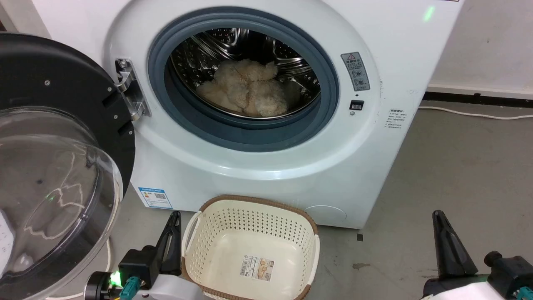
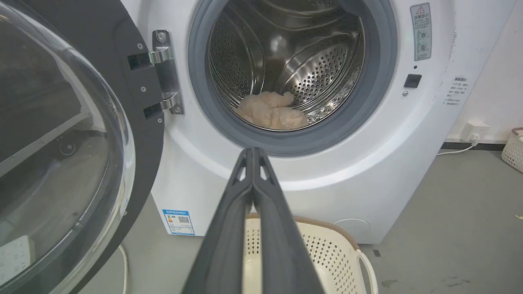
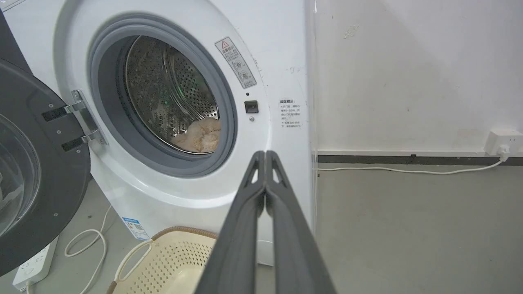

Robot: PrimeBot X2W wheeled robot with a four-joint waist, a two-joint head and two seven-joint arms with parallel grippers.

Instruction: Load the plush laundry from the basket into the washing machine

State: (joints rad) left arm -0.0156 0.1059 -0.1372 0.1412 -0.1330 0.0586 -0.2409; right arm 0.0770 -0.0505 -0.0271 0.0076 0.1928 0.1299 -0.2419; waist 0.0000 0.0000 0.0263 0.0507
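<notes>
The cream-beige plush laundry (image 1: 245,89) lies inside the steel drum of the white washing machine (image 1: 266,166), whose door (image 1: 54,166) hangs open to the left. On the floor in front stands the cream basket (image 1: 250,246), holding nothing but a label sticker on its bottom. My left gripper (image 1: 175,216) is shut and holds nothing, just left of the basket's rim. My right gripper (image 1: 438,216) is shut and holds nothing, well to the right of the basket. The plush laundry (image 2: 271,112) shows beyond the left gripper (image 2: 253,152), and the plush laundry (image 3: 200,134) beyond the right gripper (image 3: 264,154).
The open bubble door (image 2: 61,143) takes up the left side. A white cable (image 3: 408,170) runs along the floor to a wall socket (image 3: 502,143) at the right. A power strip (image 3: 32,269) with a looped cord lies under the door. Another basket (image 2: 514,149) stands at the far right.
</notes>
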